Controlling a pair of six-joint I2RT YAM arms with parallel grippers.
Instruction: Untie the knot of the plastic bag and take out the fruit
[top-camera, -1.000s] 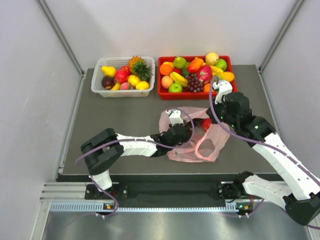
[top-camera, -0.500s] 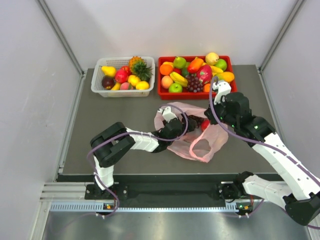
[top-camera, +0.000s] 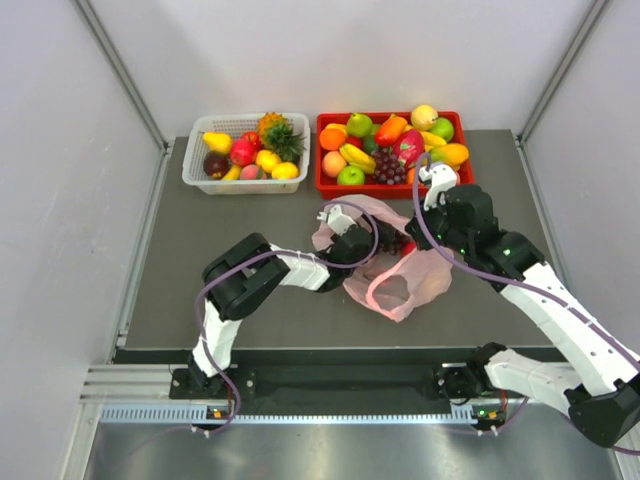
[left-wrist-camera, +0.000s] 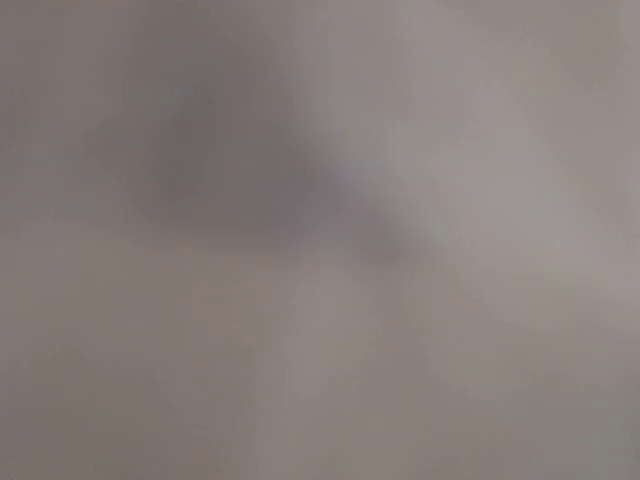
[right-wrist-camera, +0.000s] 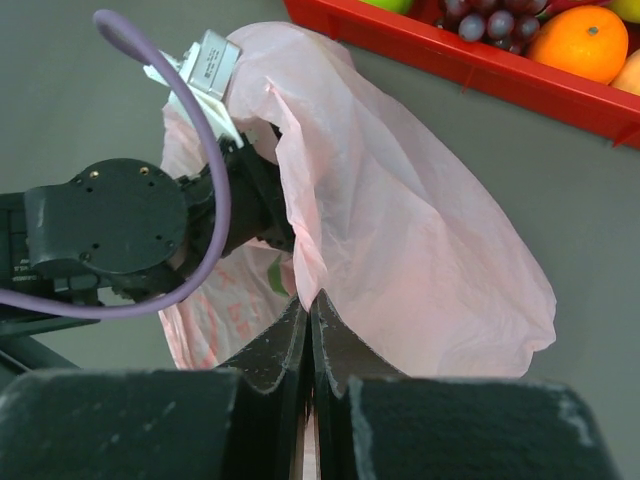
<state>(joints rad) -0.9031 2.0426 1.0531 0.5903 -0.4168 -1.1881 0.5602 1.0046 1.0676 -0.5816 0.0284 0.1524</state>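
The pink plastic bag (top-camera: 400, 270) lies crumpled on the dark table below the red tray, its mouth gaping. My right gripper (right-wrist-camera: 310, 300) is shut on a fold of its rim (top-camera: 418, 250). My left gripper (top-camera: 372, 244) reaches into the bag from the left. Its fingers are hidden behind the plastic, and the left wrist view is a grey blur. The left arm's black wrist (right-wrist-camera: 110, 230) fills the bag's opening. Fruit shows only as a dark and reddish shape (top-camera: 398, 243) through the plastic, and as a green bit (right-wrist-camera: 275, 275). No knot shows; a handle loop (top-camera: 385, 297) lies loose.
A white basket (top-camera: 191, 168) of fruit stands at the back left. A red tray (top-camera: 322, 188), also full of fruit, stands beside it at the back right; its near wall (right-wrist-camera: 480, 65) runs just beyond the bag. Grey walls border the table.
The left arm has moved back toward the red tray, its elbow swinging rightward. The bag has bunched up and shifted toward the red tray. The right gripper keeps its hold.
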